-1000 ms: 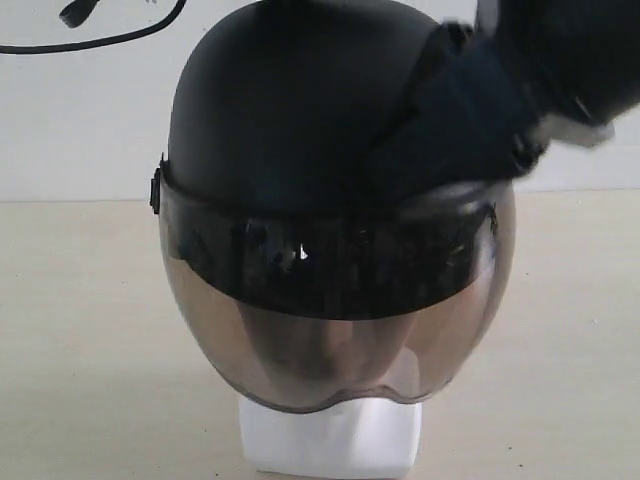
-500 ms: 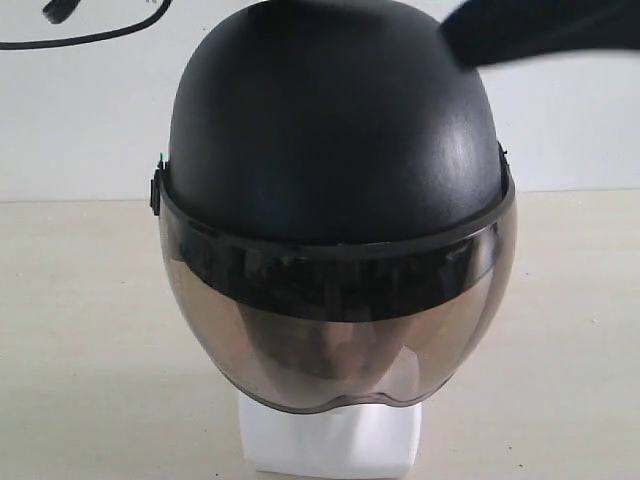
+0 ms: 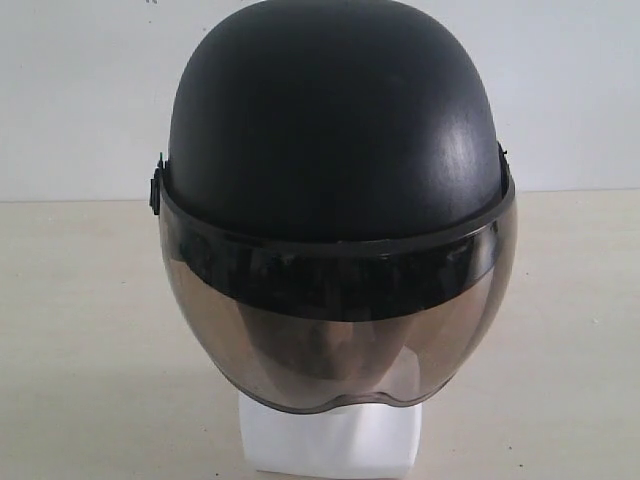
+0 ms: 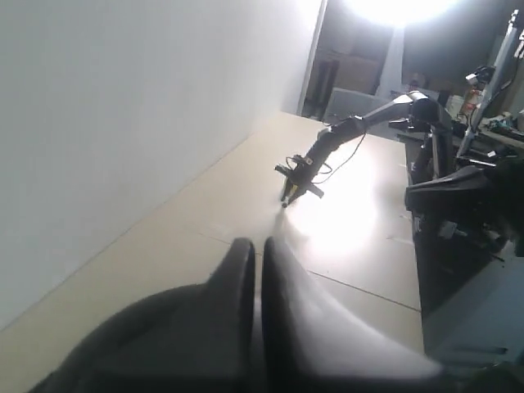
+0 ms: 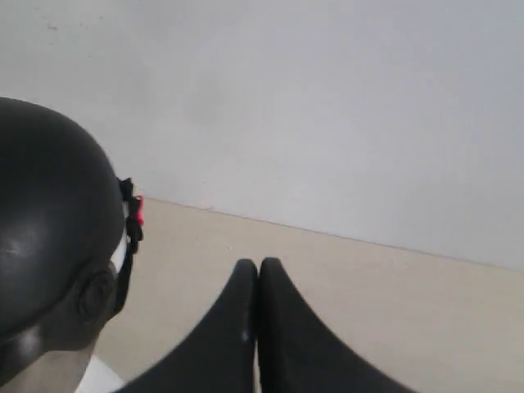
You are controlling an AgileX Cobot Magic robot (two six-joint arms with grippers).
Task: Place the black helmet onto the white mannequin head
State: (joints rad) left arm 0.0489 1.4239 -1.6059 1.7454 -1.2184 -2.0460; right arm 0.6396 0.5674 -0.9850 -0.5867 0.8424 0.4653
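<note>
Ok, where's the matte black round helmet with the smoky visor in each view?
Exterior view: the matte black round helmet fills the centre, seated on the white foam mannequin head.
Left wrist view: its dark rounded top shows at the bottom left, behind the closed fingers, cut off by the picture's edge.
Right wrist view: the helmet is cut off by the picture's edge, off to one side of the closed fingers.
Shared landmark: the white wall meeting the beige tabletop, seen in all three.
</note>
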